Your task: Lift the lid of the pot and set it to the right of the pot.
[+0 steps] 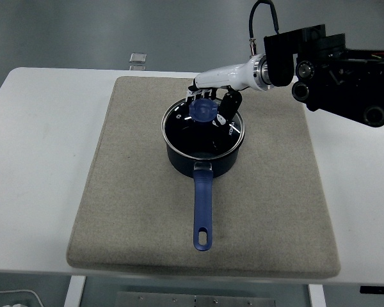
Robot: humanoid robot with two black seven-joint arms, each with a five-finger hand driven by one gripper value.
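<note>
A dark blue pot stands on the mat, its long blue handle pointing toward the near edge. A glass pot lid with a blue knob sits on it. My right hand reaches in from the right, over the back of the lid. Its fingers curl behind the knob and the thumb presses on the knob's right side, so the hand is shut on the knob. The lid still sits flat on the pot. The left arm is out of view.
A beige mat covers most of the white table. The mat to the right of the pot is bare. A small clear object lies beyond the table's far edge. The black right forearm hangs over the back right.
</note>
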